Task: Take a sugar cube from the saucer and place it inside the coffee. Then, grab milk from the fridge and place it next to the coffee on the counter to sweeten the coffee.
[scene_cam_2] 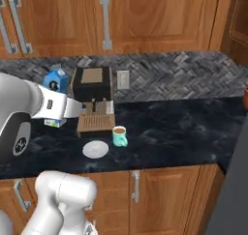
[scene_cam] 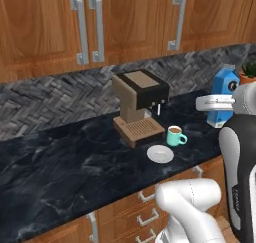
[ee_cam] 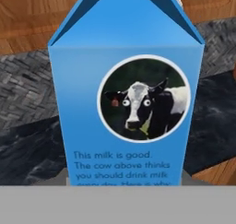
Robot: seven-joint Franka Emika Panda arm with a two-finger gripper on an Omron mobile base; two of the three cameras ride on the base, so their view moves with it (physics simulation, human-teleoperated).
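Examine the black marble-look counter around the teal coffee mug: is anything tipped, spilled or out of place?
Nothing stands out. The teal mug stands upright, no spill shows on the black counter, the round white saucer lies flat beside it, and the blue milk carton is upright.

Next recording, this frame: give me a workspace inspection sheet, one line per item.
Surface: black marble counter, bare on its left part.
Job's things: milk held upright in the gripper, to the right of and apart from the coffee; saucer shows no sugar cube.
Clutter: coffee machine behind the mug; potted plant at the right edge.
Grippers: fingertips hidden; hand view sits close against the carton's cow label.
Cables: nothing seen.
Surroundings: wooden cabinets, herringbone backsplash.
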